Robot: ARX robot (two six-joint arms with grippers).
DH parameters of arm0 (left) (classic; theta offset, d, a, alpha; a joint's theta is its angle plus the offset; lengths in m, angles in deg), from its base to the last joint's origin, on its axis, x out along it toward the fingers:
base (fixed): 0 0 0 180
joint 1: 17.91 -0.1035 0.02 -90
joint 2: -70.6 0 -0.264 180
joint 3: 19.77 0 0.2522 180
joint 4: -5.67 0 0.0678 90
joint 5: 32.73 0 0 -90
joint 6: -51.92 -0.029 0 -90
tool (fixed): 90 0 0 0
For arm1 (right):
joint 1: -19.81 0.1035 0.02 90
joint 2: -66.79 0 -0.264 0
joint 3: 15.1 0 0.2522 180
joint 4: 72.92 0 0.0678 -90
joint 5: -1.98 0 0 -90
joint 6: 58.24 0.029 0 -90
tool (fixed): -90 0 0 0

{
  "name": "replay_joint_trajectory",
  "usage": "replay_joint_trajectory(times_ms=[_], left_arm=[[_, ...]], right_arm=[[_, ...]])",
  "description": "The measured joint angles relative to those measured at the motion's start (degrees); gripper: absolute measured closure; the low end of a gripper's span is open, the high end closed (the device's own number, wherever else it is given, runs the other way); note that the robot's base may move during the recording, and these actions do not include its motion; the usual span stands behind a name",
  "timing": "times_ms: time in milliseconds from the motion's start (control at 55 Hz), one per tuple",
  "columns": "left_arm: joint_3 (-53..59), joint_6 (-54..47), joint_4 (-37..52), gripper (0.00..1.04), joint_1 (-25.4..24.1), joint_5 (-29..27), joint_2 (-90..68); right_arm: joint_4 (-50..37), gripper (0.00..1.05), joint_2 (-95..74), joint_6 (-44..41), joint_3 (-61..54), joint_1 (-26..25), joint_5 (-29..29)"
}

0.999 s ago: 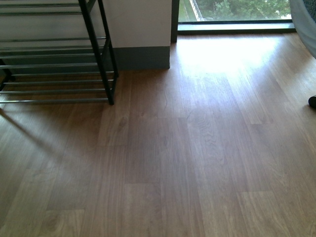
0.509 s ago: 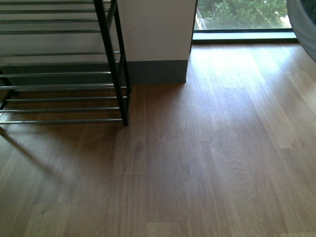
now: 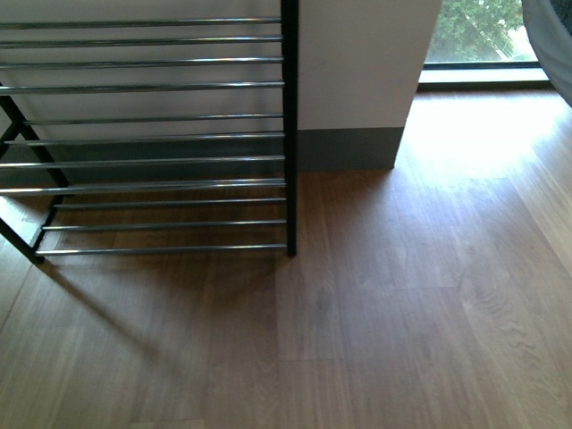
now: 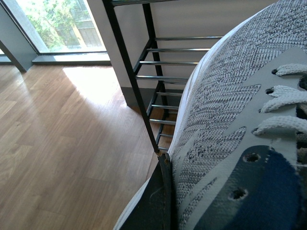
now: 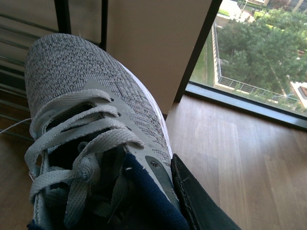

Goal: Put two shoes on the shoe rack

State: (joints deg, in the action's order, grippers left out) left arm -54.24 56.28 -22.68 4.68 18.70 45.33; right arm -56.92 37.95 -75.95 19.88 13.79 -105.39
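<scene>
The shoe rack, a black frame with tiers of chrome rods, fills the upper left of the front view; part of a shoe shows in the top right corner, but no arm. In the left wrist view my left gripper is shut on a grey knit sneaker, one dark finger pressed against its side, with the shoe rack just beyond the toe. The right wrist view has my right gripper shut on the other grey knit sneaker, a dark finger against its blue collar. The shoe rack stands behind it.
A white wall with grey skirting stands right of the rack. A floor-level window lies further right. Wooden floor spreads in front. A pale rounded shoe cuts into the top right corner.
In the front view the rack has shifted right and grown larger. More of its tiers now show. The window has slid toward the right edge.
</scene>
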Motion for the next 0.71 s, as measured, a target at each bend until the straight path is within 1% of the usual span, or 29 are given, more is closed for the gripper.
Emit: replay_joint_trajectory(times_ms=[200,345,708], left_arm=[[0.0,0.02,0.0,1.03,0.0,-0.02,0.0],[0.0,-0.02,-0.02,1.03,-0.09,-0.87,0.07],[0.07,0.0,-0.02,1.03,-0.09,-0.04,0.04]], right_arm=[[0.0,1.03,-0.07,-0.02,0.0,0.0,0.17],[-0.02,1.03,0.11,0.0,0.0,0.17,-1.07],[0.02,1.03,0.0,0.0,-0.04,-0.02,0.24]])
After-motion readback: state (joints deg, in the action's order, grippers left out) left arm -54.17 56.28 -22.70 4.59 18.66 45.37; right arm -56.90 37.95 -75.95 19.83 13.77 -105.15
